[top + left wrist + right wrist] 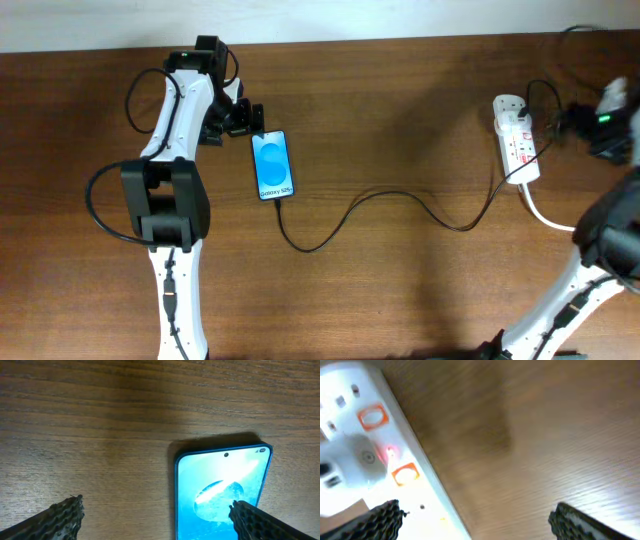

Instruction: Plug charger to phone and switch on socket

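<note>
The phone (272,165) lies face up on the table, its blue screen lit; its top end (220,492) fills the lower right of the left wrist view. The charger's thin black cable (400,198) runs from the phone's lower edge in a wavy line to the white socket (517,140). My left gripper (250,118) hovers open just beyond the phone's top left corner, one fingertip (252,520) over the screen. My right gripper (562,122) is open beside the socket (427,510), where two orange switches (372,416) and a small glowing red light (390,452) show.
A white plug adapter (352,467) sits in the socket. A thick white cord (545,215) leaves the strip toward the right arm's base. Bare wood (400,100) lies between phone and socket. The left arm's base (165,205) stands left of the phone.
</note>
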You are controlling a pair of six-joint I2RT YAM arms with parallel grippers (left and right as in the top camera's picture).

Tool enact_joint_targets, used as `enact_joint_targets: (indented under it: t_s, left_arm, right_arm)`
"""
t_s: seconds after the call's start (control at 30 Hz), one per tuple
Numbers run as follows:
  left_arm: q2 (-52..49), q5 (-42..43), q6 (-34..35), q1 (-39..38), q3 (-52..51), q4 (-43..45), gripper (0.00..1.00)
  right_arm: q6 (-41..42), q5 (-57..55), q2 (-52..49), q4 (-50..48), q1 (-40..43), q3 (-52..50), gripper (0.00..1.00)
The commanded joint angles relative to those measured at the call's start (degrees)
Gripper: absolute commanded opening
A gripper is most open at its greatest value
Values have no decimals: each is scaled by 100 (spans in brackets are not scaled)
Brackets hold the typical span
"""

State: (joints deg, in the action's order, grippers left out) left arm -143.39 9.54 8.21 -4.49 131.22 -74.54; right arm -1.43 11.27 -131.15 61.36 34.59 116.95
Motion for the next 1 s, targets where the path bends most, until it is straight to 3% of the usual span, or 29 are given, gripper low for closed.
enact_joint_targets:
  t_s: [0.0, 0.2, 0.43, 0.77, 0.97]
  left_arm:
    - [-92, -59, 9, -11, 87, -9, 99]
    - [-92, -59, 9, -11, 87, -9, 99]
    - [-92, -59, 9, -11, 90, -9, 99]
    - [-92, -59, 9, -11, 87, -9, 99]
    - [-92, -59, 9, -11, 87, -9, 99]
  right_arm:
    - [175, 348, 39, 490, 573, 1021, 98]
    - [175, 1172, 101, 1515, 861, 2326, 98]
    - [177, 1834, 789, 2026, 529, 3482, 98]
    - [149, 1832, 1989, 2498, -841, 3593, 98]
    - [153, 1895, 2389, 2997, -2105, 3593, 98]
